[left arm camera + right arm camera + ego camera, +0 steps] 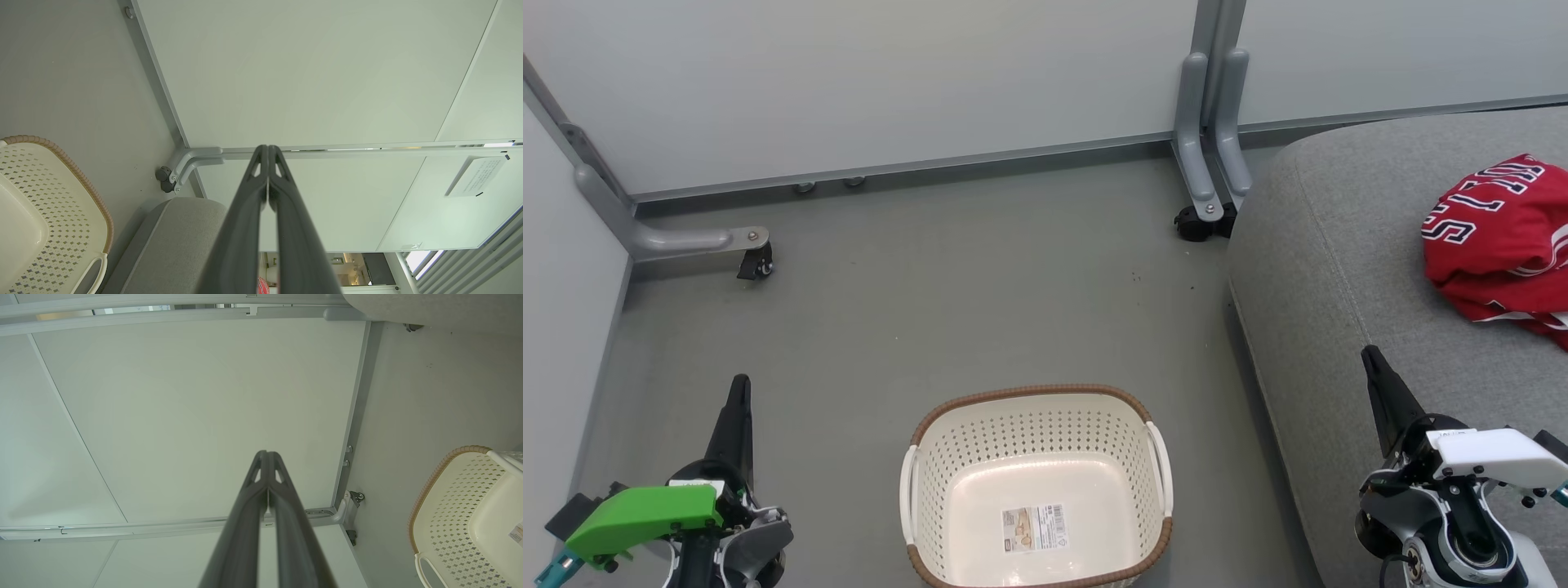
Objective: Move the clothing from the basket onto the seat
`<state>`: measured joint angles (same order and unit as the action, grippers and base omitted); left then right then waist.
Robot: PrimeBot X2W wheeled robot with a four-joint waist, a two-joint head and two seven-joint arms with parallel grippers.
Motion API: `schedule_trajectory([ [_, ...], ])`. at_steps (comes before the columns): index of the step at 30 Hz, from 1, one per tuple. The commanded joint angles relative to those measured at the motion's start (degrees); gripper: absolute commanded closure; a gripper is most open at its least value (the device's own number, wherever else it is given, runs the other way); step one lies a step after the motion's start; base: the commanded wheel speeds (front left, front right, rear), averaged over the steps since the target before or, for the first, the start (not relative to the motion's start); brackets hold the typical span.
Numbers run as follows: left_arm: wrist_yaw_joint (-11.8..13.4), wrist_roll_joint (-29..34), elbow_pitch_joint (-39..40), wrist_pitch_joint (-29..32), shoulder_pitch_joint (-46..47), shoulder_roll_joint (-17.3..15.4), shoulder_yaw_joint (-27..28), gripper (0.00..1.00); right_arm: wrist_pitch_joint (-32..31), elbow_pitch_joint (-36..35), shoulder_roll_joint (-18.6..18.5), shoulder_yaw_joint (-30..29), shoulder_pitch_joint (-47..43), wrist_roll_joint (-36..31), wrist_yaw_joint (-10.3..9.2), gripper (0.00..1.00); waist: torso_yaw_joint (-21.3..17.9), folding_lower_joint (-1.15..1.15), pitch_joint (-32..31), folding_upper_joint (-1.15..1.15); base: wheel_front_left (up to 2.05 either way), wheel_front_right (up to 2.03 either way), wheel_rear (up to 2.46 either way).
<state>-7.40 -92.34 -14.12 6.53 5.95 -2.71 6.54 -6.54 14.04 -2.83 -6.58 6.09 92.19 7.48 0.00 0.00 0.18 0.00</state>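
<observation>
Ahead of our right gripper and out to its right, the clothing lies in a crumpled red heap on the seat, well apart from the fingertips. White-edged block letters show on its upper fold, and we cannot tell how many pieces make up the heap. Between our two grippers, nearer in than either tip, the basket stands on the floor with nothing in it but a paper label on its bottom. Our left gripper is off to the basket's left side, over bare floor. Both pairs of fingers are pressed together with nothing between them, as each wrist view makes plain. We judge the task not yet done, since no red fabric lies in the basket. Should the heap need shifting, we expect it to be light, limp and a little slick, sagging and trailing from any single pinch. A raised fold near the top of the mound, gathered through several layers, looks the surest hold, rather than the thin white trim at its edge.
</observation>
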Motion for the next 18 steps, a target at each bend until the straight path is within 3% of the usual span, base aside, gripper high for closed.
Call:
schedule_trajectory([
  [1, -0.3, -0.2, 0.1, 0.2, 0.6, -0.3, 0.1, 1.0, -0.2, 0.1, -0.1, 0.0, 0.3, 0.4, 0.02, 1.0, 0.0, 0.0, 0.0, 0.0, 0.0, 0.0, 0.0],
  [18, -0.3, -0.2, 0.1, 0.2, 0.6, -0.3, 0.1, 1.0, -0.2, 0.1, -0.1, 0.0, 0.3, 0.4, 0.02, 1.0, 0.0, 0.0, 0.0, 0.0, 0.0, 0.0, 0.0],
])
